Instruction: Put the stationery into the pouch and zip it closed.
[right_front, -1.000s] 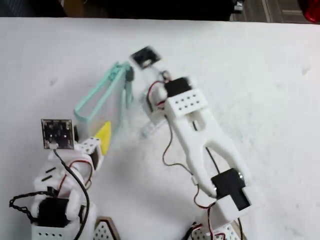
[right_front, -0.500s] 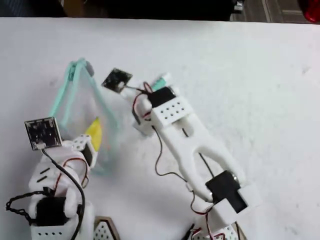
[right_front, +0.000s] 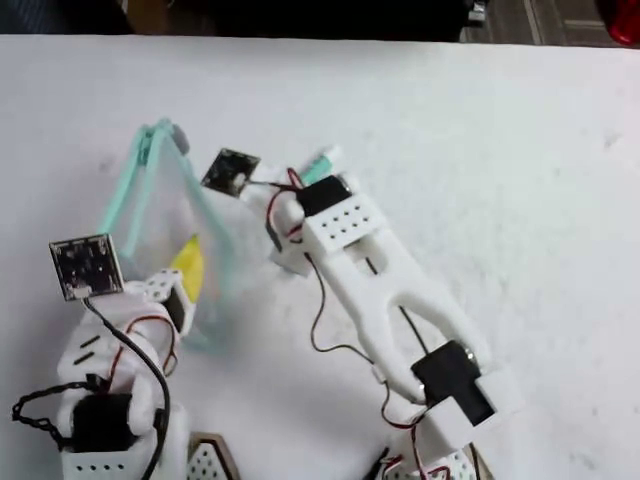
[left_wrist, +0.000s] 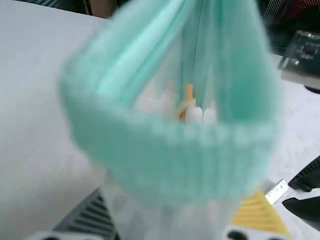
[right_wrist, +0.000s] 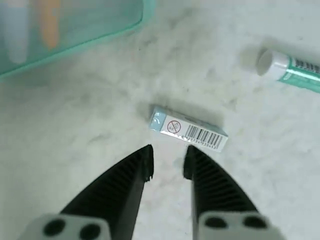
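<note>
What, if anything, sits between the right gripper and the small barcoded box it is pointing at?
Nothing visible. In the right wrist view, only bare table separates the open right gripper from the box. The pen and the pouch both lie apart from the box, out of the line between them.

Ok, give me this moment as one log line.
left gripper: shut on pouch, mouth open, some items inside | right gripper: open, aimed at small box on table | teal pen: on table
</note>
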